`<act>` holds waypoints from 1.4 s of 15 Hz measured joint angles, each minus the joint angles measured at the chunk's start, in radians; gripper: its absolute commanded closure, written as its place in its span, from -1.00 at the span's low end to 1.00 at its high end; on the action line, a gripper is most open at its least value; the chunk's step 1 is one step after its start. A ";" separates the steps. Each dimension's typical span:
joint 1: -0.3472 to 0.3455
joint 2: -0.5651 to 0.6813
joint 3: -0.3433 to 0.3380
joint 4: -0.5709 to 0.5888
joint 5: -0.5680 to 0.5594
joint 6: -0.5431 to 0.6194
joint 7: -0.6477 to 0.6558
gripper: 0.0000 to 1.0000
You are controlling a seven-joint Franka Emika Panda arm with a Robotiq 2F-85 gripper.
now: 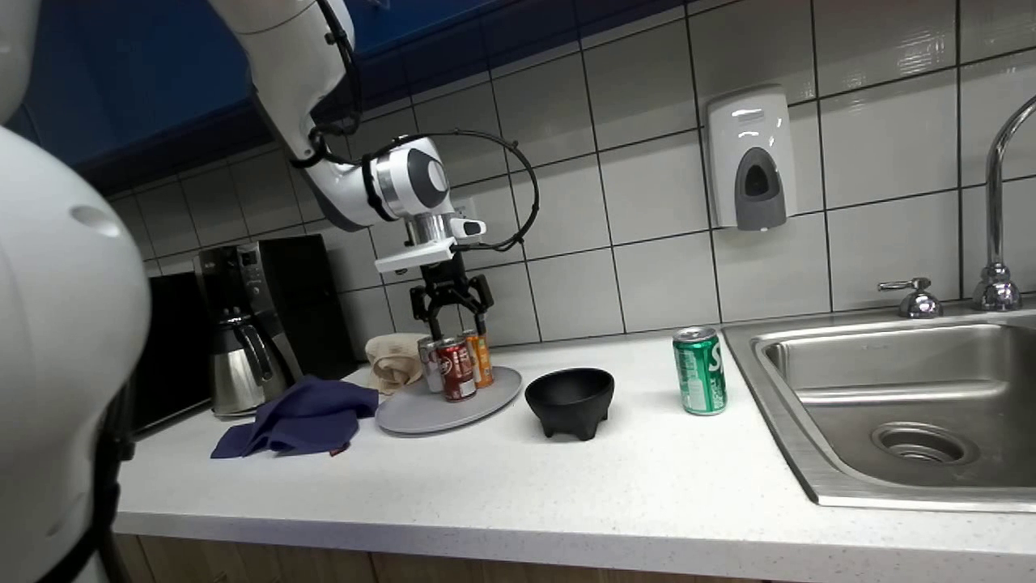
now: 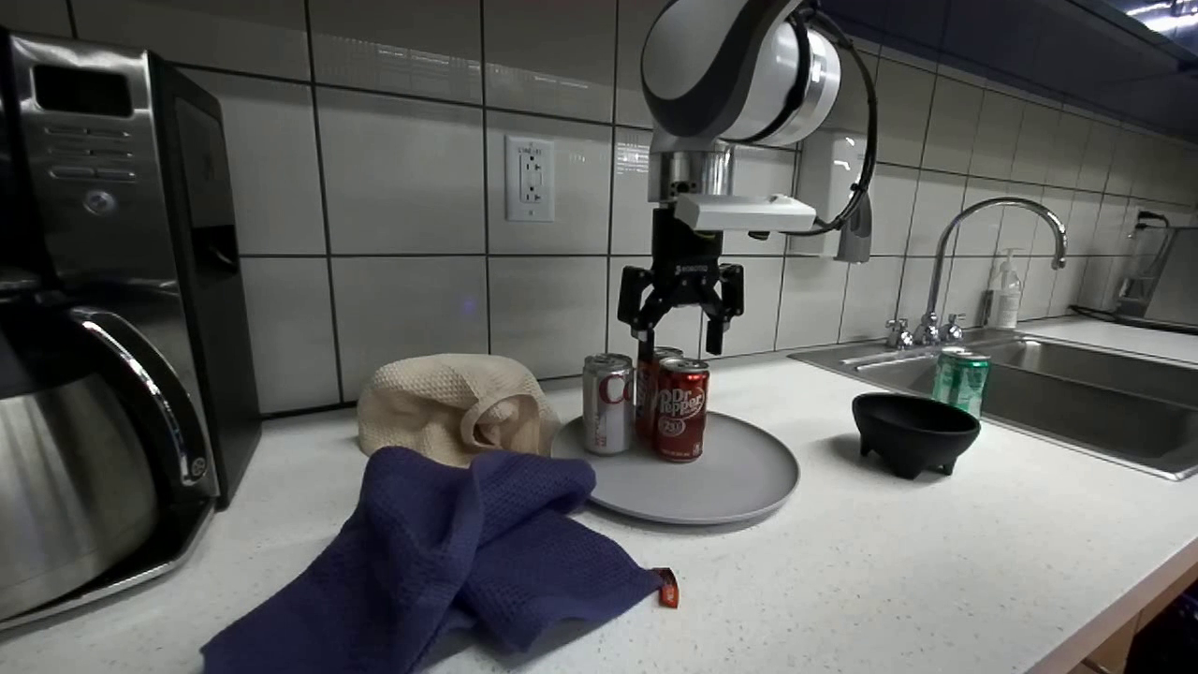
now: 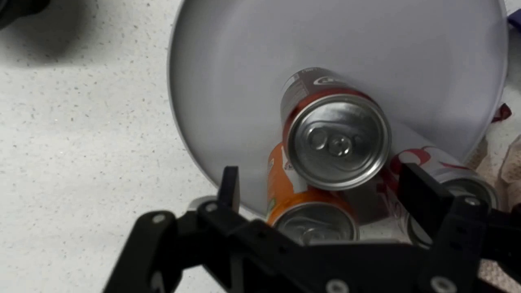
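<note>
Fingers (image 2: 715, 337): you have them apart, near the orange soda can (image 3: 311, 215).
Gray plate (image 2: 749, 482): room between Dr Pepper can (image 2: 681, 412) and edge.
Black footed bowl (image 2: 917, 431): apart from plate.

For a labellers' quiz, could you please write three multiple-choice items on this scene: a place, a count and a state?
1. Where does the green metal can stand?
A) in the steel sink
B) in the round black bowl
C) on the white countertop

2. How many metal cans stand on the round grey plate?
A) two
B) three
C) four

3. How are the black robot fingers?
A) spread apart
B) shut
C) gripping the green can

1: C, upright there in an exterior view.
2: B, a dark red can, silver can and orange can.
3: A, the wrist view shows their gap.
</note>
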 measured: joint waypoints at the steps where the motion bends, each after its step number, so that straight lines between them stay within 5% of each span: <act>1: -0.002 -0.009 -0.006 0.000 0.000 0.005 0.000 -1.00; 21: -0.139 -0.200 -0.152 -0.146 -0.001 0.011 0.065 -1.00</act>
